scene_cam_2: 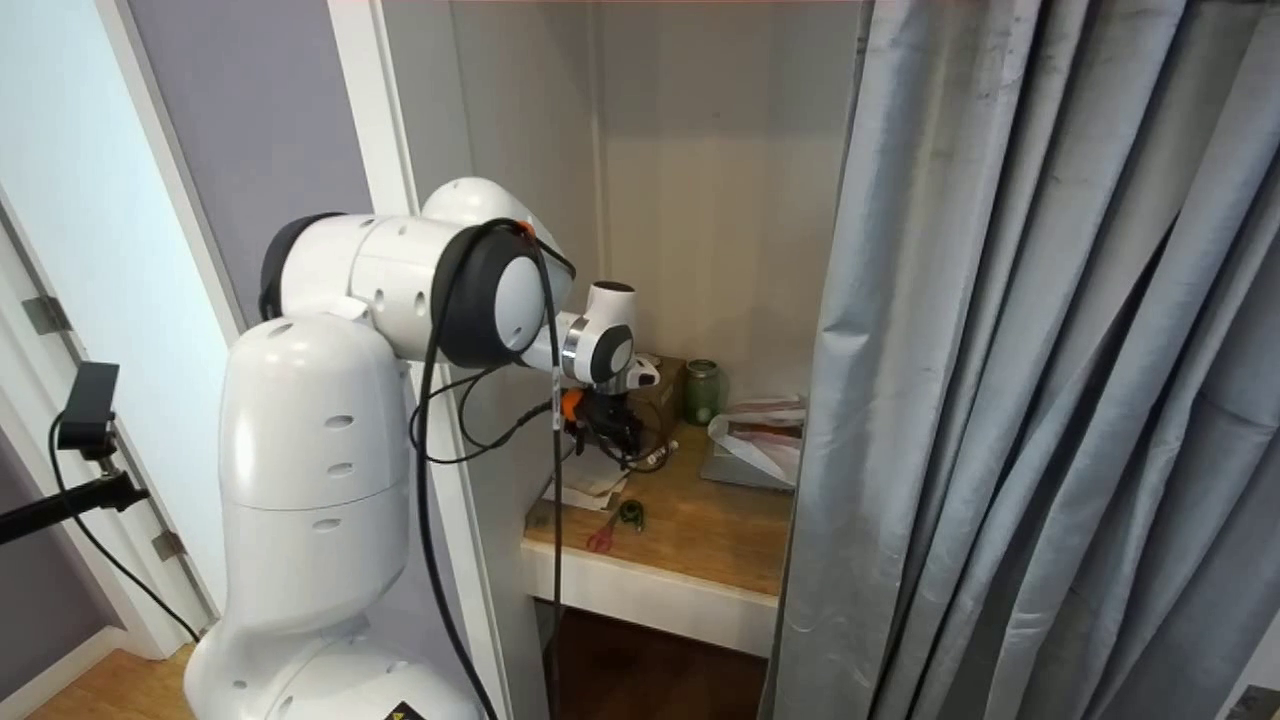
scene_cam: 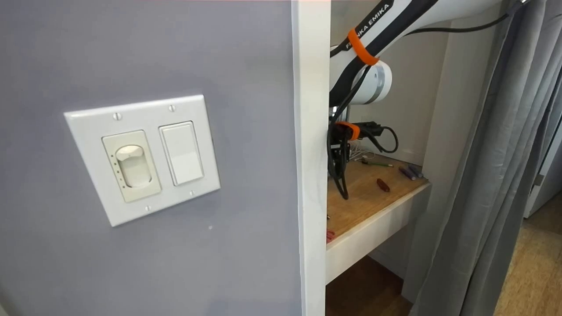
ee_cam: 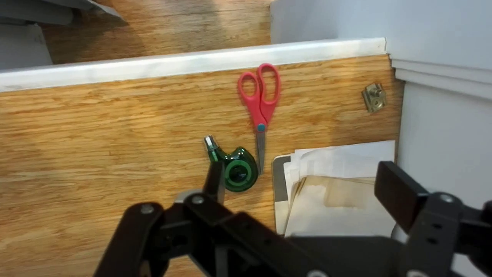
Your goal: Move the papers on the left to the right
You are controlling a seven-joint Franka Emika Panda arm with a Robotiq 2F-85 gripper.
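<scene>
The papers (ee_cam: 338, 192) lie in a loose pile by the wall (ee_cam: 446, 146), at the left end of the bench (ee_cam: 115, 154). A flat grey thing (ee_cam: 280, 181) pokes out from under them; I can't tell what it is. I think they sit there to be out of the way. The robot's jaws are spread wide apart and hold nothing. In the wrist view I see one finger (ee_cam: 213, 184) near the green tape roller (ee_cam: 230, 169) and the other by the wall side of the pile, so the papers show between them. I guess they stand so wide to fit around such a big flat pile. I can't tell how high up they are. The red scissors (ee_cam: 261, 127) lie just beside the roller, near the papers, so they might get bumped. At the right end there is a white crumpled heap (scene_cam_2: 765, 455), maybe a bag, so I think the papers will want a spot in front of it. An orange strap (scene_cam: 362, 48) hugs the black cable (scene_cam_2: 423, 480) to the arm (scene_cam_2: 400, 270), I guess so the cable won't catch on things
</scene>
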